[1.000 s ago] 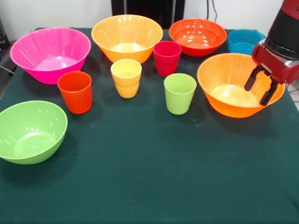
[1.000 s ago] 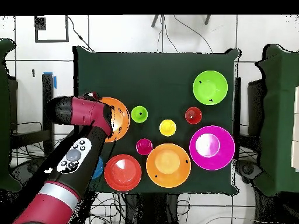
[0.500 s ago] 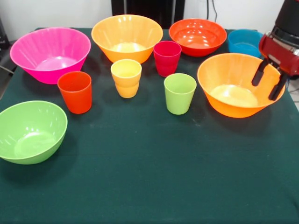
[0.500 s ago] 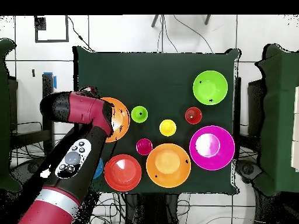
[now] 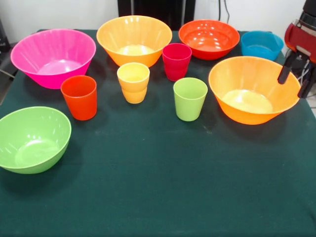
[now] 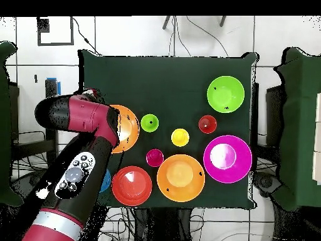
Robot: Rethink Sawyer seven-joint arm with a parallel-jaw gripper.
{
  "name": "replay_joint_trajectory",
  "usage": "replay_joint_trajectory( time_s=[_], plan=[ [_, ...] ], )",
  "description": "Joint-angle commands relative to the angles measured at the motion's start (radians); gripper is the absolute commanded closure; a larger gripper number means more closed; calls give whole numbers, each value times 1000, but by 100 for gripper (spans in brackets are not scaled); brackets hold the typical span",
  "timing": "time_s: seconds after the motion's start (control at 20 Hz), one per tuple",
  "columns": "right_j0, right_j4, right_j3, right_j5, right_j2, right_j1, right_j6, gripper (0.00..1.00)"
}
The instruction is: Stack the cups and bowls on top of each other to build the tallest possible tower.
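The fingers [image 5: 294,82] are seen at the right edge of the front view, spread apart and empty, raised just outside the right rim of the nearer large orange bowl [image 5: 252,89]. No contact with that rim is visible. Beyond the fingers, the small blue bowl [image 5: 261,44] is placed near the far right corner of the green-covered surface [image 5: 163,187].

Nothing is stacked. On the bowl side of the fingers, the lime green cup [image 5: 190,98] is found first, then the yellow cup [image 5: 133,82] and the orange-red cup [image 5: 79,97], all upright and apart from one another. The crimson cup [image 5: 176,61] is set behind the lime green one. Farthest across from the fingers, the lime green bowl [image 5: 32,139] is located at the opposite edge, with the pink bowl [image 5: 53,57] behind it.

Along the far edge, the second large orange bowl [image 5: 134,39] and the red-orange bowl [image 5: 209,38] are lined up.

A wide open band of surface is left along the near edge.

In the overhead view, the arm [image 6: 75,169] is seen over the bowl's outer side.
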Motion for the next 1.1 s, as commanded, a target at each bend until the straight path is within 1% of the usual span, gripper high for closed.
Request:
replay_joint_trajectory(
  time_s=[0.05, 0.2, 0.5, 1.1],
  plan=[
    [-6, -5, -31, 23, 100, 87, 161, 0],
    [-14, -8, -49, 9, 102, 114, 153, 0],
    [-33, -15, -41, -26, 109, 124, 124, 0],
    [-39, -20, -39, -77, 116, 149, 101, 0]
  ],
)
